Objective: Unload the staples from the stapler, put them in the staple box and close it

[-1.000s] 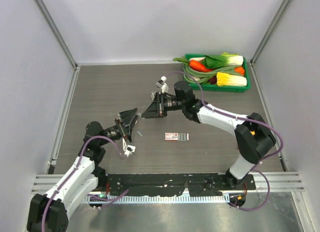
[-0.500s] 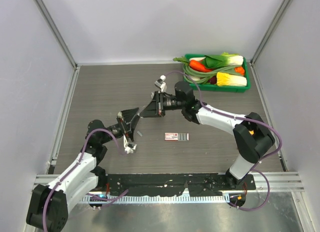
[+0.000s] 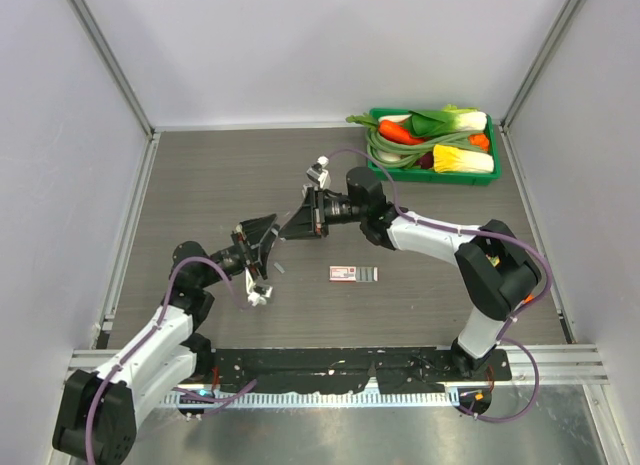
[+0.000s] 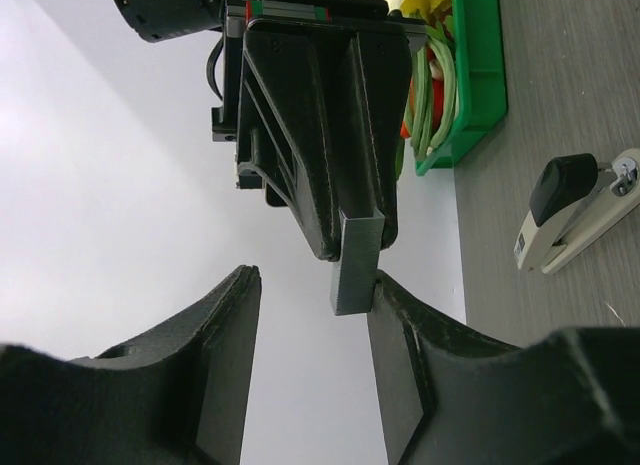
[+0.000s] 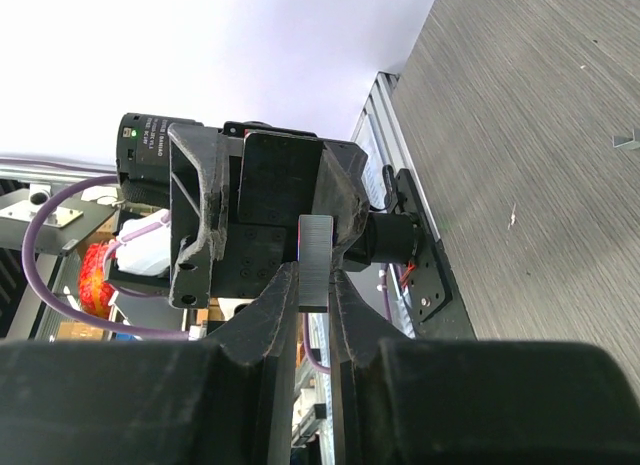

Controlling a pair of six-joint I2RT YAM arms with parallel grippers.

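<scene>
cut off | stapler (image 4: 575,213) (right edge) | green tray (image 4: 480,85) (top edge)

The desk (image 3: 200,185) is dark grey-brown with fine streaks, like wood. At its far right corner the tray (image 4: 480,75) is bright green, and the vegetables (image 3: 463,159) in it are yellow, orange, green and white. The stapler (image 4: 580,220) is pale olive-grey with a black part. The staples (image 4: 355,260) are plain silver-grey. The box (image 3: 354,274) is pink and white. The arms (image 3: 440,235) are white and black, their cables (image 5: 36,240) purple.
</scene>
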